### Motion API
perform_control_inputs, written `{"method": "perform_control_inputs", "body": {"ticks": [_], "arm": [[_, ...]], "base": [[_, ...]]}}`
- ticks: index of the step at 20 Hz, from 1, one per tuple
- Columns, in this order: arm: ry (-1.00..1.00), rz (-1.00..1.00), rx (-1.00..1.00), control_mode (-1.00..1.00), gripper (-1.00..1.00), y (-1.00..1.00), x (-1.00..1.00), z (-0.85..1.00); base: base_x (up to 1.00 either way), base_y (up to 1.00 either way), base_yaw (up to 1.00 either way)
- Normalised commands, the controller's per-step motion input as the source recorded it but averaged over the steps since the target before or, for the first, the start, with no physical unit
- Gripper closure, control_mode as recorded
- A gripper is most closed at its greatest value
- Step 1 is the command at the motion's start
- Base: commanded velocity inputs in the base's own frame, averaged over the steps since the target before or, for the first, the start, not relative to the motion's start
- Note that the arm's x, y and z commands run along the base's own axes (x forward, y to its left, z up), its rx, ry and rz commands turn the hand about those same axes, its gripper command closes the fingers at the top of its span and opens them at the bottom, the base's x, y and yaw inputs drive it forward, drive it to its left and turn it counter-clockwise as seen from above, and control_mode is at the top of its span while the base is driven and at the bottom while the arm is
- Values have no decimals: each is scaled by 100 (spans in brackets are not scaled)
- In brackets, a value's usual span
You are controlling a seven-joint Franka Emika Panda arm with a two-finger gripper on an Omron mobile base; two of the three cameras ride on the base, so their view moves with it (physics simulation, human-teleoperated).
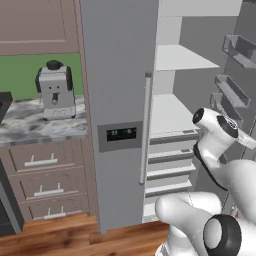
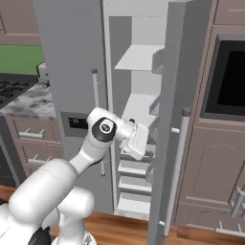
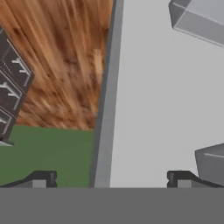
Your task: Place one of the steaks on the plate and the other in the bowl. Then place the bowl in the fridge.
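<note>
Left base view is dominated by the fridge (image 1: 120,100), whose right door (image 2: 168,119) is swung open onto white shelves (image 1: 175,57), all bare as far as can be seen; the left door is closed. Beside it a marble counter (image 1: 30,125) carries a coffee machine (image 1: 55,90), with drawers (image 1: 45,185) below. No steaks, plate or bowl can be made out here, so the task's items are judged to lie elsewhere in the kitchen and nothing looks placed yet. The main risk is judged to be the arm's closeness to the open door: a wide swing could knock the door edge or catch a door bin (image 1: 232,92), because the forearm is raised and bent at the elbow with the hand reaching into the opening near the middle shelf. In the hand view the gripper (image 3: 111,179) is seen with its fingers (image 3: 41,178) spread wide and holding nothing, the door edge running between them.
</note>
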Motion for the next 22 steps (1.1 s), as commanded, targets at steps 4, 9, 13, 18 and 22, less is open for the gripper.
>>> {"method": "perform_control_inputs", "body": {"ticks": [4,9,13,18,22], "arm": [[13,0,0,-100,-100,-100,-32,-8],[7,-1,1,-100,-100,-66,-17,-14],[0,-1,12,-100,-100,12,-47,16],[0,0,7,-100,-100,66,-25,76],[-2,2,37,-100,-100,51,4,-20]], "base": [[0,0,0],[0,0,0],[0,0,0],[0,0,0],[0,0,0]]}}
